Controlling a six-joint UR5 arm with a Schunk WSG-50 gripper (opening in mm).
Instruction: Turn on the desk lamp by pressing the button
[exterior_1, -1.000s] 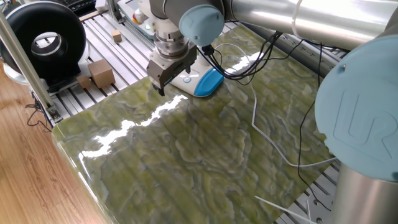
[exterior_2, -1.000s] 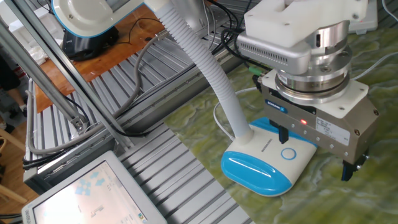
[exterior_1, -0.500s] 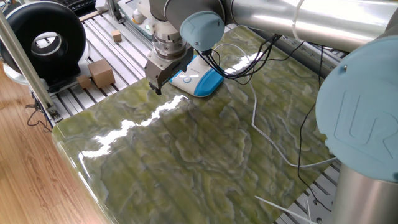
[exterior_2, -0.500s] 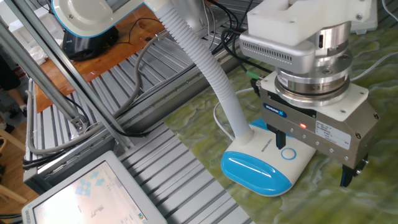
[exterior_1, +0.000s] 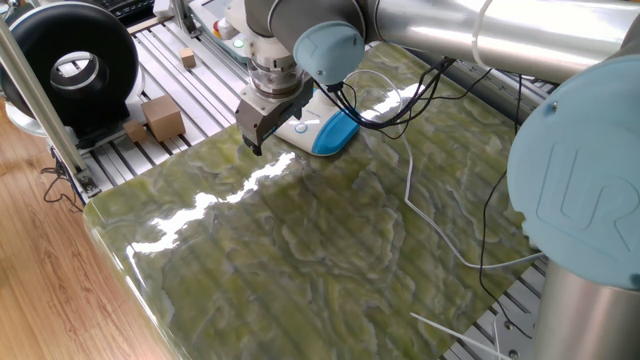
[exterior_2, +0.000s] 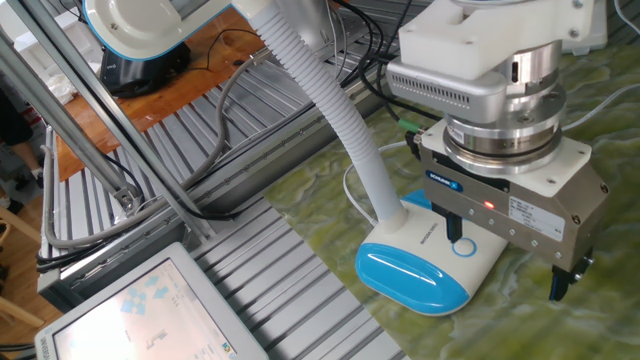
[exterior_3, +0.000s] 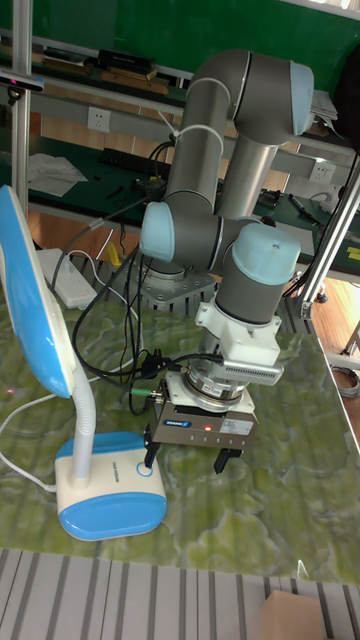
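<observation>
The desk lamp (exterior_2: 425, 268) stands on the green marbled table, with a blue-fronted white base (exterior_1: 322, 131), a ribbed white stem (exterior_3: 88, 415) and a blue-backed head (exterior_3: 28, 300). The button (exterior_2: 463, 247) is a small blue ring on top of the base. My gripper (exterior_2: 508, 255) hangs over the base, pointing down, open with its fingers wide apart. One dark finger (exterior_2: 455, 225) has its tip right at the button; I cannot tell if it touches. The other finger (exterior_2: 561, 281) hangs beyond the base over the table. I see no light from the lamp. In the tall view my gripper (exterior_3: 186, 462) straddles the base's right edge.
The lamp's white cord (exterior_1: 440, 235) and black cables (exterior_1: 390, 105) trail over the table behind the arm. Cardboard boxes (exterior_1: 160, 118) and a black ring-shaped device (exterior_1: 65, 62) sit off the left edge. A white power strip (exterior_3: 70, 275) lies at the back.
My gripper has shifted a little sideways and dropped slightly, so its near finger tip is closer to the button. The lamp has not moved.
</observation>
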